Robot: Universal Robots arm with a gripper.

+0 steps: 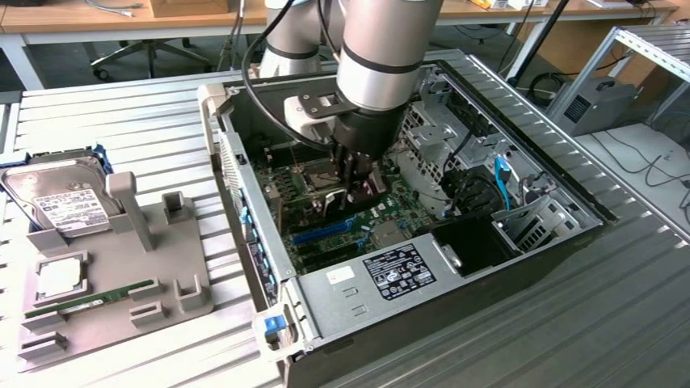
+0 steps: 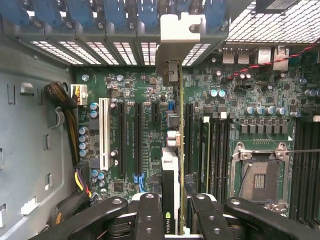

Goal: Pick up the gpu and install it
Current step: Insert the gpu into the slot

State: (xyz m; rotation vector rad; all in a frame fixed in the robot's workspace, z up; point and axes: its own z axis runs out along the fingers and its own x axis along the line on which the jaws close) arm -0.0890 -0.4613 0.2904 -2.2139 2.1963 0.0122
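gpu held on edge over the motherboard, inside the open case

the gripper (image 2: 172, 212) is closed on the gpu (image 2: 171, 170). its matte black fingers (image 2: 149, 215), studded with small screws, press on both faces of the card. seen edge-on from the wrist view, the gpu is a thin, flat board standing upright. it has a white and black casing on one side with a small green logo near the fingers. its bent silver metal end bracket (image 2: 182, 35) reaches the perforated rear wall of the case, beside a row of glossy blue plastic clips (image 2: 115, 12).

the card stands over the green motherboard (image 2: 135, 90), in line with the long black slots and with a white slot (image 2: 104, 132) well off to one side. the square metal cpu socket (image 2: 258, 180) lies on its other side. whether its edge is seated in a slot cannot be told.

in the exterior view the gripper (image 1: 351, 190) reaches down into the grey steel computer case (image 1: 242, 162), which lies open on a ribbed metal table (image 1: 108, 121). well apart, toward the exterior view's left, a grey moulded holder (image 1: 161, 267) carries a silver hard drive (image 1: 65, 202) with a white label and a narrow green ram stick (image 1: 92, 301).
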